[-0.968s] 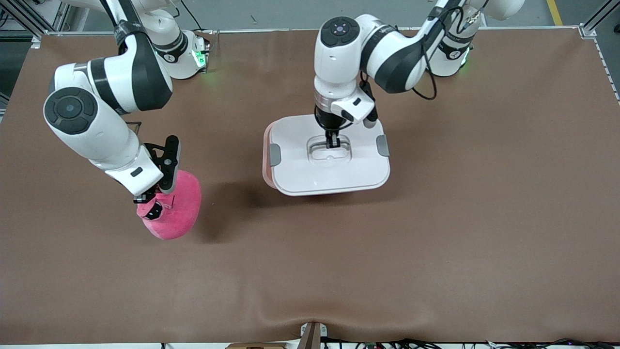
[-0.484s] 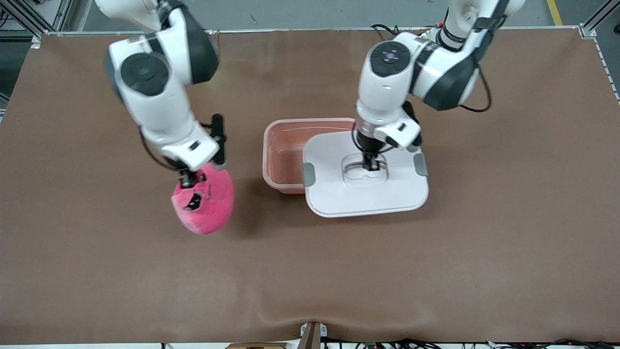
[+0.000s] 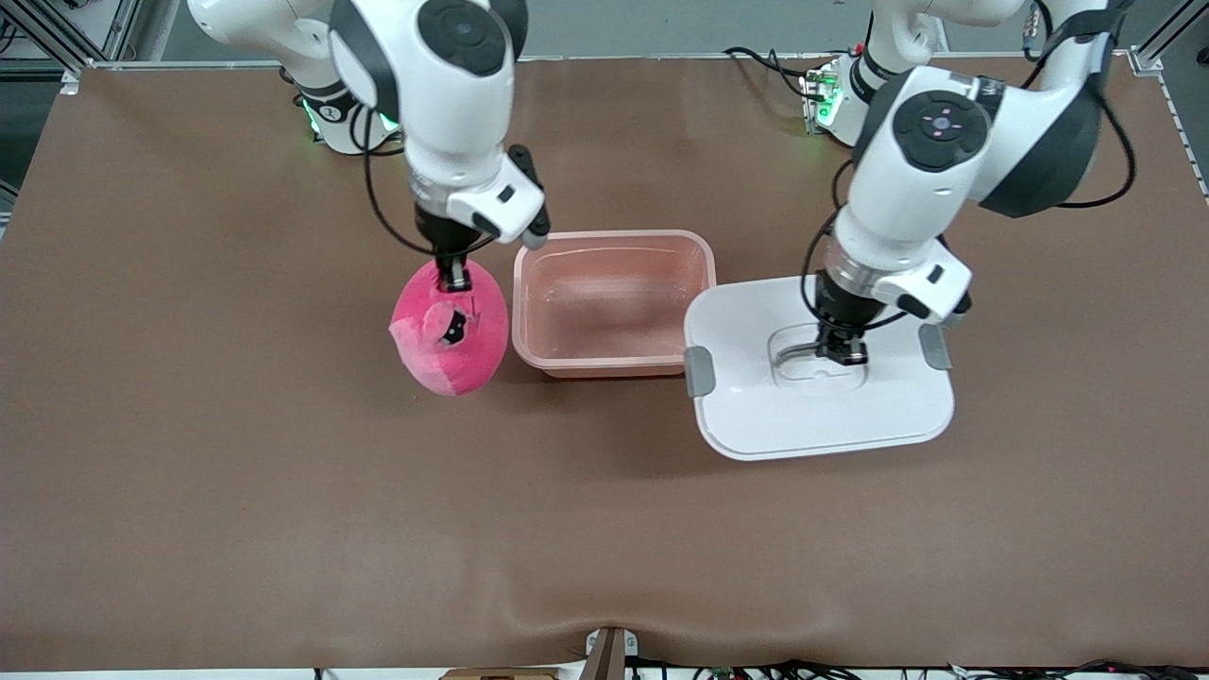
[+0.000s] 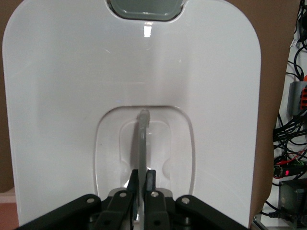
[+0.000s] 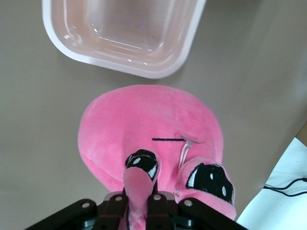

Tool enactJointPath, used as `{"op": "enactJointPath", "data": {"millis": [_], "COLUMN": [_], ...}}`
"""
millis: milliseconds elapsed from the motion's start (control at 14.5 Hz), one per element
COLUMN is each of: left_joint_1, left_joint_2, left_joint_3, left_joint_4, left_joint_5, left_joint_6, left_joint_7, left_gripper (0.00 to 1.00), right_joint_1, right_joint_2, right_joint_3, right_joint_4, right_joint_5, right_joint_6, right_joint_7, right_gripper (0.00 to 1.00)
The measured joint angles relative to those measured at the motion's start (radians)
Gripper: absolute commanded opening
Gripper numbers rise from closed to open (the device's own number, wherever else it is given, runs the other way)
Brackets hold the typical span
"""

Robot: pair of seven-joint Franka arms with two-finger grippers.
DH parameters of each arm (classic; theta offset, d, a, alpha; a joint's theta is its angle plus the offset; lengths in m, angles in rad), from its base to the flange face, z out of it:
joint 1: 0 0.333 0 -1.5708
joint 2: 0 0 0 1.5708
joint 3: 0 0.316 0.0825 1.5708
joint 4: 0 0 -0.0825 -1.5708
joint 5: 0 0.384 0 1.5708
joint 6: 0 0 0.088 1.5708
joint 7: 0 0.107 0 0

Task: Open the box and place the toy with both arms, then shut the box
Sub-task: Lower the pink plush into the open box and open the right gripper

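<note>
The pale pink tub [image 3: 612, 302] of the box stands open at mid-table; it also shows in the right wrist view [image 5: 123, 33]. My left gripper [image 3: 839, 351] is shut on the handle [image 4: 142, 143] of the white lid [image 3: 818, 378], holding the lid beside the tub toward the left arm's end. My right gripper [image 3: 453, 279] is shut on the hot-pink toy [image 3: 448, 326] by a flap near its eye [image 5: 142, 165], and holds it in the air beside the tub toward the right arm's end.
The brown table mat [image 3: 604, 529] stretches wide toward the front camera. Cables and equipment [image 4: 291, 158] show past the table's edge in the left wrist view.
My left gripper has carried the lid fully off the tub toward the left arm's end. My right gripper has lifted the toy and moved it to beside the tub.
</note>
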Motion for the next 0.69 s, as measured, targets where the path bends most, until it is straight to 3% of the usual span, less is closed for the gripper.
{"op": "enactJointPath", "data": {"millis": [691], "left_joint_1": [0.109], "left_joint_2": [-0.013], "left_joint_3": [-0.002], "left_joint_4": [-0.011], "left_joint_5": [0.000], "left_joint_6": [0.000], "left_joint_7": [0.150], "left_gripper": [0.00], "right_joint_1": [0.168], "right_joint_2": [0.040], "right_joint_3": [-0.001], "right_joint_4": [-0.008], "right_joint_5": [-0.043], "right_joint_6": [-0.128], "right_joint_7": [0.154], "right_gripper": [0.00]}}
